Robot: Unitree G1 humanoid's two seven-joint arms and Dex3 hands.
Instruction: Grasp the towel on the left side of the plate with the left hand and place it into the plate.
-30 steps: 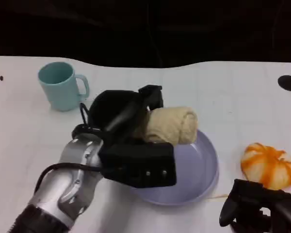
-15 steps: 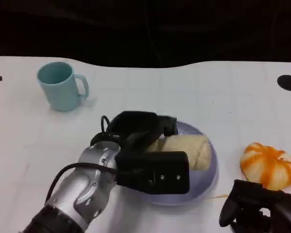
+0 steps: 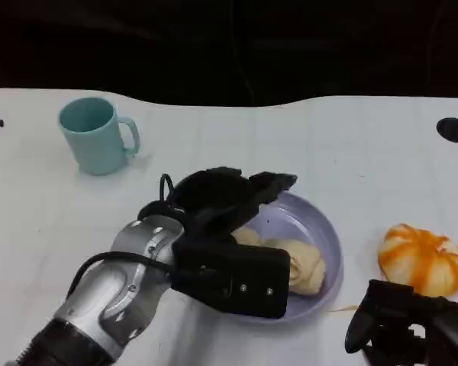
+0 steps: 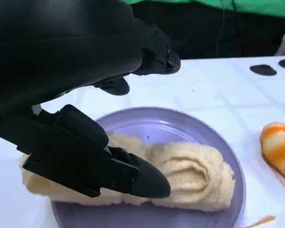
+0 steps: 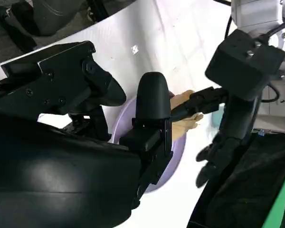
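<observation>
The towel [image 4: 180,175] already lies inside the plate [image 4: 180,130]. The left hand [image 3: 229,194] hovers over it, fingers spread and gripping nothing. Judged from this, only withdrawing the hand remains.

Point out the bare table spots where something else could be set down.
Free: the white table behind the lavender plate, between the teal mug and the orange-striped pumpkin toy; also in front of the mug. Crowded: the plate, holding the rolled beige towel under the left hand.
</observation>
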